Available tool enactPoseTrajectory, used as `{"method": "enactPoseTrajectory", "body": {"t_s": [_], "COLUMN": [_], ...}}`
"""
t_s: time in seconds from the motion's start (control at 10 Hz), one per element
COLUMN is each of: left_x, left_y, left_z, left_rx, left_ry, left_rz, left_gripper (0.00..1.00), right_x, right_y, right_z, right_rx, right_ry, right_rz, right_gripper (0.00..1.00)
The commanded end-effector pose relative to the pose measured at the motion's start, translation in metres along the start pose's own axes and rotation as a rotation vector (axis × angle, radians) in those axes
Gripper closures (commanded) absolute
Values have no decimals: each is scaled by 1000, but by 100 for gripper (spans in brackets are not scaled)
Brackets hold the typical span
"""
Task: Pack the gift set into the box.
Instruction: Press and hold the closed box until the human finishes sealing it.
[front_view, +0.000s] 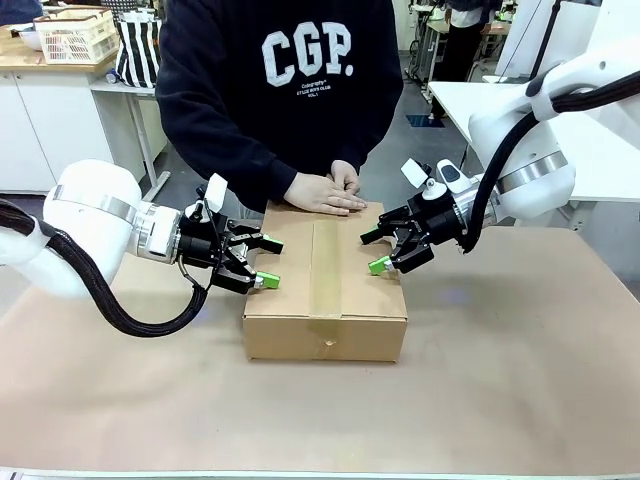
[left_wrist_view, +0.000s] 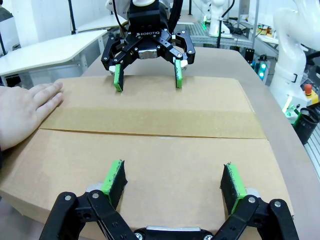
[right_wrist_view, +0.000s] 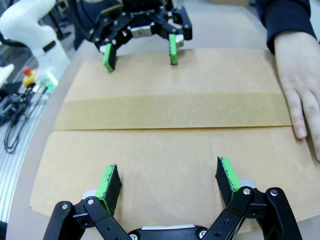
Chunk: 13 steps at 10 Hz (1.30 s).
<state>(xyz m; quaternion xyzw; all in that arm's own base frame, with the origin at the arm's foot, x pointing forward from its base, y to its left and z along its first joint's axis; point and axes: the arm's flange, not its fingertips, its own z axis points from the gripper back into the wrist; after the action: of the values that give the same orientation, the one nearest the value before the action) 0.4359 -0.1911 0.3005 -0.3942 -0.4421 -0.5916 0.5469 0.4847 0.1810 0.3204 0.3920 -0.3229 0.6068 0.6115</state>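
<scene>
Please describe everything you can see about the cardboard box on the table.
The box is a plain brown corrugated carton, wider than tall, resting flat on the brown table. Its top flaps are closed and a strip of brown tape runs along the middle seam. The person's hands rest flat on its far edge. The left tool and right tool, both open, sit over its left and right sides.

Bright, even indoor light — soft shadows, sharp focus, wrist views bowed at edges.

We see a table covered in plain brown paper (front_view: 520, 380), and directly on it, near the far edge, sits one large brown corrugated cardboard box (front_view: 325, 335) with taped-shut flaps.
</scene>
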Motion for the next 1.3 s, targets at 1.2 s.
{"method": "enactPoseTrajectory", "body": {"t_s": [1.2], "left_x": [-3], "left_y": [-2], "left_z": [0], "left_rx": [0], "left_ry": [3], "left_rz": [0], "left_gripper": [0], "right_x": [-6], "right_y": [1], "right_z": [-2], "right_rx": [-1], "right_ry": [10], "right_rz": [-9], "right_gripper": [0]}}
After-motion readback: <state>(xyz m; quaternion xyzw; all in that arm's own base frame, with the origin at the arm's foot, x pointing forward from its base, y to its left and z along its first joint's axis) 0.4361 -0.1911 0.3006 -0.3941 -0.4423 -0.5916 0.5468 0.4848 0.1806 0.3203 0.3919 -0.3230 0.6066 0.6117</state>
